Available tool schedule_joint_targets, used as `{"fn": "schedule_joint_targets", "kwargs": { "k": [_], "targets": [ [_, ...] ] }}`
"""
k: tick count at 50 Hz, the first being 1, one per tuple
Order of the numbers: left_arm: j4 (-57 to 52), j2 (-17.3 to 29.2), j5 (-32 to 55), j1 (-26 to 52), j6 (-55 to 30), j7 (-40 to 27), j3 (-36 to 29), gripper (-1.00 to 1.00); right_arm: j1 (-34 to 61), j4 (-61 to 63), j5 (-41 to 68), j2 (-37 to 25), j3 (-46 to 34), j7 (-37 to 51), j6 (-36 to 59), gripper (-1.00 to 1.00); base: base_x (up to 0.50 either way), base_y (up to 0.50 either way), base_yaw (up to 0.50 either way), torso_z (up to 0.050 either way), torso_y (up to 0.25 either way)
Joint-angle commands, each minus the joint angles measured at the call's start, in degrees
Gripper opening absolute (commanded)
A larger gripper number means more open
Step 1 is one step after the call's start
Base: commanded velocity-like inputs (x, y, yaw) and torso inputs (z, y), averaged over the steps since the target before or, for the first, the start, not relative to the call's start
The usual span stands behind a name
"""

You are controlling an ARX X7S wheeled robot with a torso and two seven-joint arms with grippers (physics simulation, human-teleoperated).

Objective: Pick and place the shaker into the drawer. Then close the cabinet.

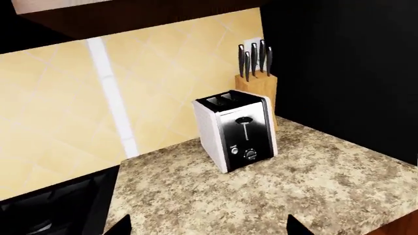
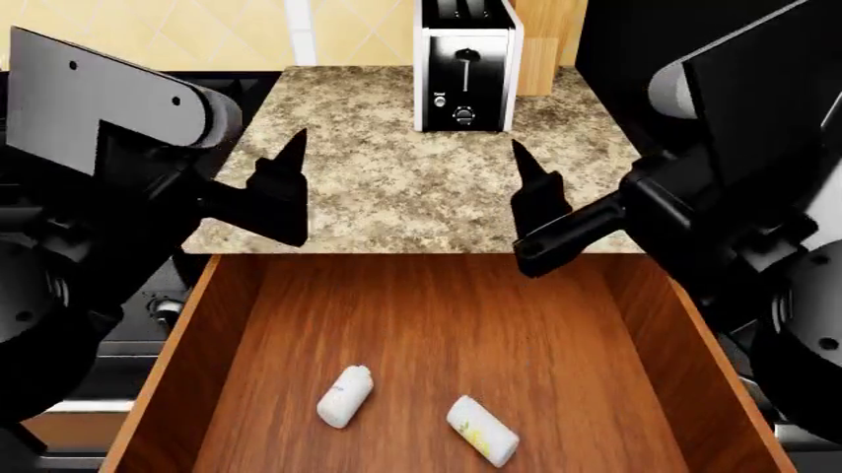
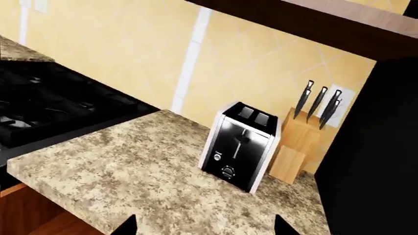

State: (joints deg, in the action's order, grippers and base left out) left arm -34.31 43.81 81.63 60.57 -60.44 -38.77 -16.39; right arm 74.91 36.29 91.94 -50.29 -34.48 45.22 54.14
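Observation:
The drawer [image 2: 435, 315] stands pulled out below the granite counter [image 2: 394, 187] in the head view. On its wood floor lie two small white containers on their sides: a shaker [image 2: 345, 396] and a second one with yellow marks [image 2: 482, 430]. My left gripper [image 2: 270, 192] hangs over the counter's front edge, above the drawer's back left. My right gripper [image 2: 537, 202] hangs above the back right. In the wrist views the left gripper [image 1: 209, 227] and the right gripper [image 3: 205, 227] are open, with only counter between the fingertips. Neither touches a shaker.
A black-and-silver toaster [image 2: 463, 64] stands at the back of the counter, with a wooden knife block [image 1: 258, 85] behind it. A black stove [image 3: 52, 107] lies left of the counter. A tall black surface [image 1: 346, 73] bounds the right side. Upper cabinets hang above.

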Motion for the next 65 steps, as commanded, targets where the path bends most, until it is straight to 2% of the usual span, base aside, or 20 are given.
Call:
{"fn": "schedule_joint_targets", "kwargs": {
  "k": [1, 11, 30, 43, 51, 57, 65],
  "targets": [
    [-3.46, 0.86, 0.04, -6.3, 6.3, -4.35, 6.25, 1.0, -5.09, 4.53, -2.19, -2.0, 4.11, 5.12, -6.65, 1.0, 0.0, 0.0, 0.0, 0.0, 0.0],
    [-5.72, 0.34, -1.72, -9.22, 8.14, -7.47, 7.17, 1.0, -9.98, 6.58, -4.35, -1.71, 5.24, 8.05, -10.6, 1.0, 0.0, 0.0, 0.0, 0.0, 0.0],
    [-6.03, 0.94, -1.5, -11.8, 8.93, -9.01, 7.68, 1.0, -13.54, 7.19, -3.95, -3.28, 6.68, 10.09, -13.26, 1.0, 0.0, 0.0, 0.0, 0.0, 0.0],
    [-5.72, 1.22, -1.78, -13.07, 9.25, -8.69, 7.5, 1.0, -14.06, 7.1, -4.72, -3.06, 6.51, 10.41, -13.44, 1.0, 0.0, 0.05, 0.0, 0.0, 0.0],
    [-5.52, 2.21, -5.09, -14.84, 9.98, -6.91, 7.51, 1.0, -17.12, 7.98, -7.57, -5.05, 7.14, 9.17, -14.66, 1.0, 0.0, 0.24, 0.0, 0.0, 0.0],
    [-4.58, 3.81, -8.34, -19.05, 12.11, -4.94, 8.99, 1.0, -22.64, 9.11, -8.8, -8.91, 9.92, 7.73, -18.88, 1.0, 0.0, 0.01, 0.0, 0.0, 0.0],
    [-4.78, 5.63, -10.16, -24.24, 14.52, -3.89, 11.34, 1.0, -24.16, 9.67, -8.88, -10.06, 11.11, 8.39, -20.38, 1.0, 0.0, 0.07, 0.0, 0.0, 0.0]
  ]
}}
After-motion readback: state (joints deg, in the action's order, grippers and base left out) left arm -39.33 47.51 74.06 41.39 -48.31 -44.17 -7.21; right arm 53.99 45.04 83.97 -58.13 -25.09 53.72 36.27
